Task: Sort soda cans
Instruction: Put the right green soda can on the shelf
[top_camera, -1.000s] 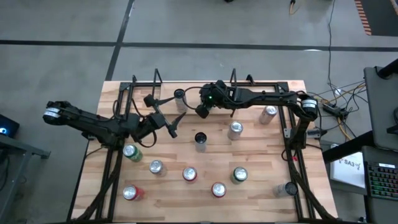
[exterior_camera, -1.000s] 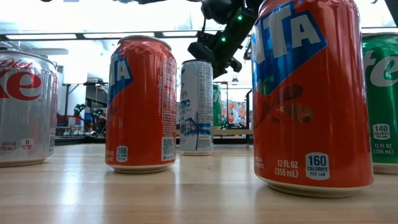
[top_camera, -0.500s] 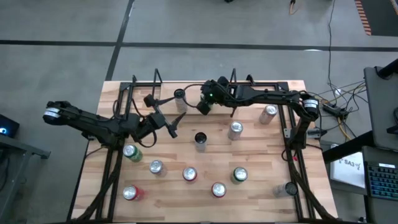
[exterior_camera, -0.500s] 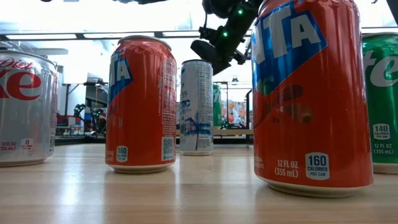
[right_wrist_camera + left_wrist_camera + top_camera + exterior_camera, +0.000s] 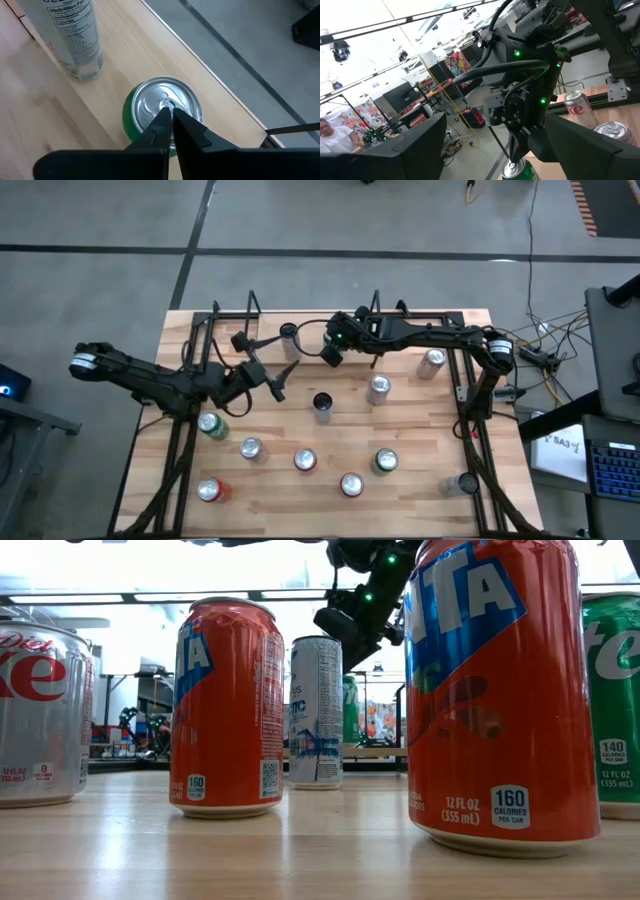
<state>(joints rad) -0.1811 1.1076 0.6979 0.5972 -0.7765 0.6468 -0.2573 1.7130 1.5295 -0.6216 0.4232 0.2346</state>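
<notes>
From above, the wooden worktop (image 5: 420,470) holds soda cans spread all over it. The right claw (image 5: 328,356) hangs near the far edge, next to a tall pale can (image 5: 290,340). That view hides what is under the claw. The right wrist view shows it: a green can (image 5: 162,112) stands right below, near the worktop's edge, and the right claw's tips are pressed together just over its silver top, pinching nothing.

The left claw (image 5: 262,370) hangs over the left side of the worktop with its fingers spread and empty.

The low view shows big orange cans (image 5: 228,710) up close, a silver-white one (image 5: 45,715) at the side and a green one (image 5: 612,705) at the other side. Labels cannot be read from above.
</notes>
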